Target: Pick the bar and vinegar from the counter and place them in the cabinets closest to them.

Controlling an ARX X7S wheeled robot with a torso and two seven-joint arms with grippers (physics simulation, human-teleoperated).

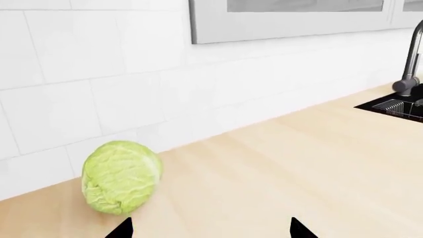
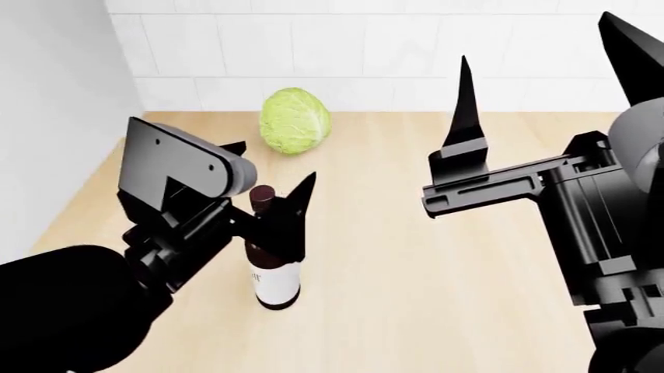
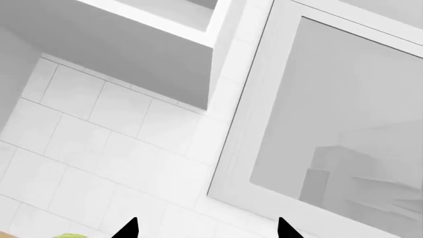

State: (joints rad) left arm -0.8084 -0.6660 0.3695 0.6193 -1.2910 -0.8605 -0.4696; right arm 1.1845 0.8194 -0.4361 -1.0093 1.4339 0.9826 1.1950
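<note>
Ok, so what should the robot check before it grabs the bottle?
1. Vinegar standing upright on the counter: ok.
2. Left gripper open: ok, its fingertips stand apart in the left wrist view.
3. Left gripper lined up around the bottle: cannot tell, the head view shows it beside the neck, but the left wrist view shows no bottle.
4. Cabbage out of the way: ok, it sits apart near the wall.
5. Right gripper free and empty: ok, it is raised and open.
6. Bar found: not ok, no view shows it.
</note>
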